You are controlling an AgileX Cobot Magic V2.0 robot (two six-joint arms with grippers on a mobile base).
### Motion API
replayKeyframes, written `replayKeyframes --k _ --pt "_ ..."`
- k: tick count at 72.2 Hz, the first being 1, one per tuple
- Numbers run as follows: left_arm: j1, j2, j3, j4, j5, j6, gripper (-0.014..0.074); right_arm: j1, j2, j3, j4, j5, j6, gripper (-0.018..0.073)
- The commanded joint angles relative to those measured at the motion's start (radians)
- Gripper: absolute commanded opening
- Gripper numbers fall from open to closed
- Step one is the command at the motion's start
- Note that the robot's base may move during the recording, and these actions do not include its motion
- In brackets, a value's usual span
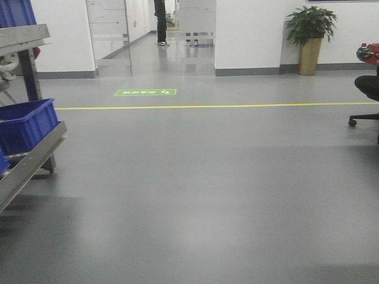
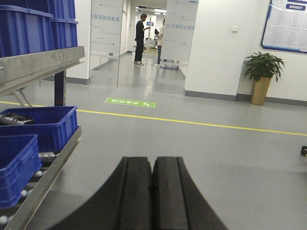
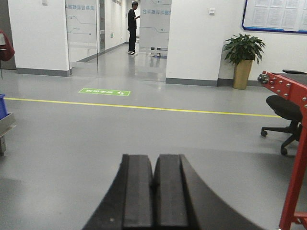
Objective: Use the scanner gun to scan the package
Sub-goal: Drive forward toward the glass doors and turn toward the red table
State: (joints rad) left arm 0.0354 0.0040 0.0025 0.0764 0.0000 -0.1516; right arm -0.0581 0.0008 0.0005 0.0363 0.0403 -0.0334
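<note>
Neither the package nor the scanner gun appears in any of the 3 views, so where they sit cannot be told; they are likely below or behind what the cameras take in. The left claw [image 2: 152, 165] has its 2 pads pressed together with nothing between them, and the right claw [image 3: 154, 165] is the same, closed and empty. Both point out level over bare grey floor [image 1: 195, 195]. By that showing the task looks to be at its very start: the gun is not picked up, the box is not presented, no scan is made, and all of it is left to do. To the left stands a metal rack [image 2: 43, 60] with blue bins [image 2: 45, 125]; one bin holds something dark that is too small to make out. Farther off a yellow line [image 1: 207, 106] crosses the floor past a green sign [image 1: 145, 92], with a plant [image 1: 310, 26] by the wall. On the right a red frame [image 3: 292, 91] and an office chair [image 3: 283, 110] are cut off by the edge. No counter is in view.
</note>
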Motion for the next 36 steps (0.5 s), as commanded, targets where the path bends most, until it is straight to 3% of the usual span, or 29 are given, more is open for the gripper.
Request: replayKeyframes --k 1,36 --pt "0.001 -0.004 -0.002 -0.005 -0.018 0.003 -0.0111 0.0 -0.001 0.0 -0.005 -0.019 0.0 -0.0167" --pt "0.001 -0.004 -0.002 -0.005 -0.018 0.003 -0.0111 0.0 -0.001 0.0 -0.005 -0.019 0.0 -0.0167"
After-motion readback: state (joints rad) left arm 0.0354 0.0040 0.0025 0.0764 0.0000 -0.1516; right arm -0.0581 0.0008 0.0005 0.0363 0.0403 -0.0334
